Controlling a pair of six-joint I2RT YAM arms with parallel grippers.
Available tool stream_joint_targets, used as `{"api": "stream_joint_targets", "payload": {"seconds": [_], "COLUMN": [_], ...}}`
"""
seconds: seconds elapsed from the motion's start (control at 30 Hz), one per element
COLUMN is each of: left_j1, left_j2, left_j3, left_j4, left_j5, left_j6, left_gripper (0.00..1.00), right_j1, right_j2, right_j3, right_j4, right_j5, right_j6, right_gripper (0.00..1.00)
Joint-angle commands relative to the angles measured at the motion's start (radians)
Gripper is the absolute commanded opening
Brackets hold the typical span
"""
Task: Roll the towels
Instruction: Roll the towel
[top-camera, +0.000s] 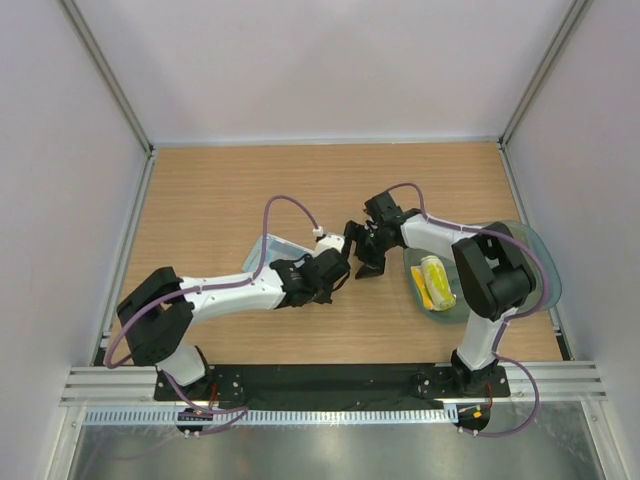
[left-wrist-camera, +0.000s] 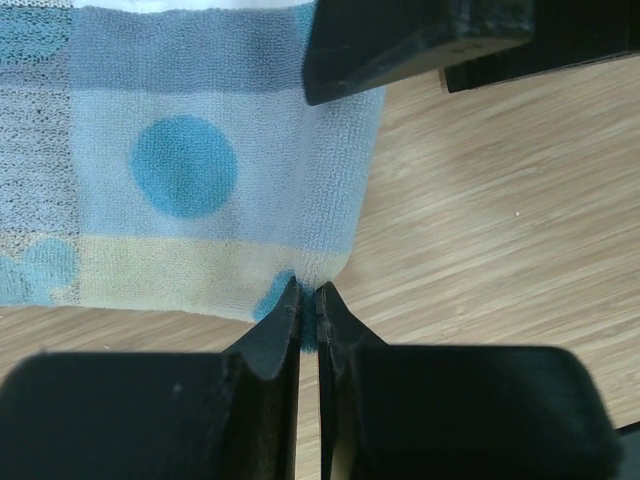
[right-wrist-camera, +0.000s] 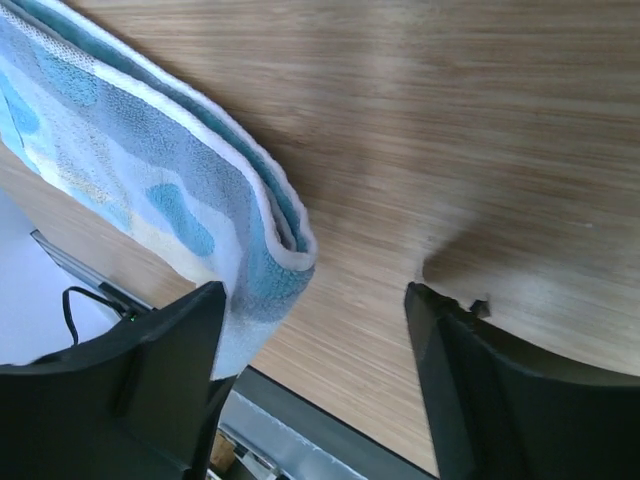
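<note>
Pinching the lower corner of the blue towel (left-wrist-camera: 200, 170), the left claw (left-wrist-camera: 308, 298) is clamped together on the cloth edge. The towel is folded over near the counter's middle, its held end lifted. In the top view the left arm hides most of it, so its long axis cannot be told. In the right wrist view its doubled, folded edge runs diagonally. The right claw (right-wrist-camera: 315, 295) stands wide apart, gripping nothing, with the fold just beside one finger. The two claws are close together.

The yellow towel (top-camera: 436, 282) lies bundled in the tub (top-camera: 540, 280) on the right, long axis near-to-far. The right arm crosses above the tub.
</note>
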Motion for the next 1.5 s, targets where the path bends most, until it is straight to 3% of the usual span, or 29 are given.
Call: {"api": "stream_joint_targets", "payload": {"seconds": [0.0,0.07,0.23,0.5,0.6,0.7,0.73,0.83,1.13,1.47], "left_j1": [0.010,0.012,0.013,0.013,0.013,0.013,0.013,0.013,0.013,0.105], "left_j2": [-0.044,-0.045,-0.053,-0.084,-0.091,-0.096,-0.098,-0.095,-0.091,-0.167], "left_j3": [0.000,0.000,-0.012,-0.035,-0.054,-0.077,-0.083,-0.095,-0.075,-0.147], "left_j4": [0.036,0.036,0.036,0.038,0.043,0.056,0.064,0.081,0.135,0.130], "left_j5": [0.004,0.007,0.012,0.030,0.052,0.078,0.086,0.110,0.172,0.279], "left_j6": [-0.023,-0.024,-0.027,-0.035,-0.047,-0.072,-0.076,-0.099,-0.153,-0.358], "left_gripper": [0.05,0.05,0.05,0.04,0.03,0.03,0.03,0.02,0.01,0.01], "right_j1": [0.005,0.005,0.003,0.003,0.005,0.003,0.003,-0.003,-0.038,-0.040], "right_j2": [0.013,0.037,0.071,0.093,0.082,0.071,0.057,0.021,-0.137,-0.252], "right_j3": [0.042,0.049,0.081,0.152,0.180,0.218,0.236,0.261,0.247,0.172], "right_j4": [0.044,0.052,0.051,-0.029,-0.077,-0.147,-0.164,-0.219,-0.278,-0.166], "right_j5": [-0.022,-0.024,-0.013,0.047,0.093,0.178,0.208,0.298,0.490,0.257], "right_j6": [0.013,0.014,0.011,-0.024,-0.048,-0.076,-0.091,-0.111,-0.147,-0.223], "right_gripper": [0.75,0.60,0.35,0.01,0.01,0.25,0.48,0.62,0.62,0.59]}}
